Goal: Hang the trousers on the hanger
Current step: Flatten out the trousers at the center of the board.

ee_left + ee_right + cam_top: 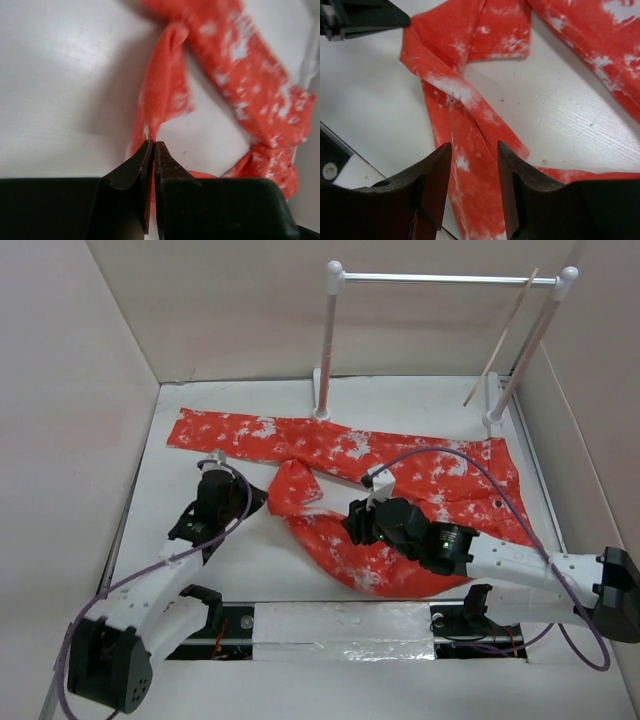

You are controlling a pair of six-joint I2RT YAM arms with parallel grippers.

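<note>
The orange-red trousers (430, 475) with white blotches lie flat across the table. One leg stretches to the far left, and the other is folded back toward the near middle. My left gripper (260, 498) is shut on the folded edge of that near leg, and cloth shows between its closed jaws in the left wrist view (152, 145). My right gripper (352, 525) is open just above the same leg, its fingers straddling the cloth (470, 170) without pinching it (474, 147). The pale beige hanger (500, 340) hangs edge-on from the rail at the far right.
A white rack with two posts (327, 340) and a metal rail (440, 280) stands at the back. Beige walls close in the left, back and right. A foil-taped strip (340, 632) runs along the near edge between the arm bases. The left gripper shows in the right wrist view (365, 15).
</note>
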